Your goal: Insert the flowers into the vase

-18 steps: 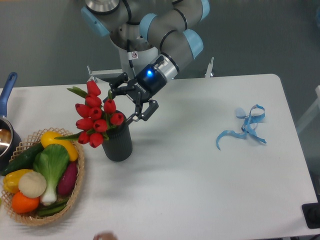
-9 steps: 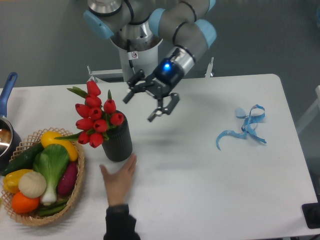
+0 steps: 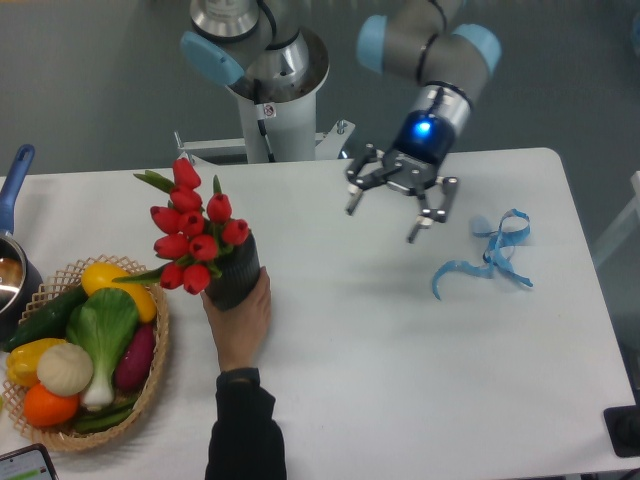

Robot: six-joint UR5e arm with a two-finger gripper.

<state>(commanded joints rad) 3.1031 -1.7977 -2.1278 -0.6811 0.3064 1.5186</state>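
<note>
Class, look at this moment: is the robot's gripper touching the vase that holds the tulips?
Apart. The fixed camera shows the gripper, fingers spread, hanging well to the right of the vase with bare table between them. A person's hand grips the vase instead.

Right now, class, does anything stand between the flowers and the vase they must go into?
Nothing does: the flowers already stand in the vase, which a person's hand grasps. The gripper is open, well off to the side.

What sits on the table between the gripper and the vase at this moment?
Nothing: in the fixed camera view, only bare white table lies between the open gripper and the vase, which a person's hand grips from the front.
</note>
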